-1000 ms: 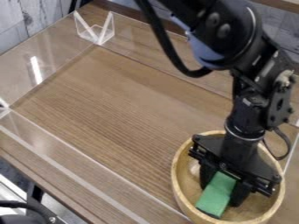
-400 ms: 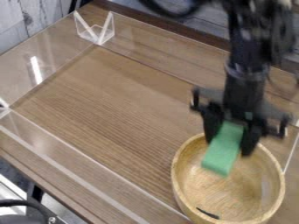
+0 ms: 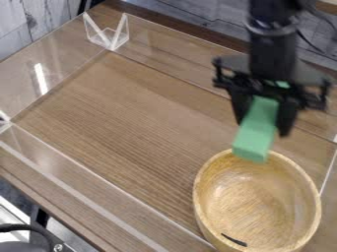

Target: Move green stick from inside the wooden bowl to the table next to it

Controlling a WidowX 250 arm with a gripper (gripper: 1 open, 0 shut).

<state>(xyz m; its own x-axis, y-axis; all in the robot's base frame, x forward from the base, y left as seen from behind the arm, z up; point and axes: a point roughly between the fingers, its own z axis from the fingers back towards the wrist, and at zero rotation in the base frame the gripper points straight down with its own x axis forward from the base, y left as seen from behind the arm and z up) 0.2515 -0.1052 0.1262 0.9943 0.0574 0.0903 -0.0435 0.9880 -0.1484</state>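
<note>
Carry step: black gripper [image 3: 269, 95], jaws clamped on flat bright green stick [image 3: 259, 130], round tan wooden bowl [image 3: 258, 203] below. Next: lower onto brown wood-grain table [image 3: 132, 108] beside it.

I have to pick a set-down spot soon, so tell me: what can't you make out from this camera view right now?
- Green stick: its top end is covered by the end effector, so the contact itself is hidden.
- Wooden bowl: the near-right rim is cut off by the picture's edge.
- Table: its right side is hidden behind the arm and cut off by the edge.
- A small dark mark inside the bowl: too small to identify.
</note>
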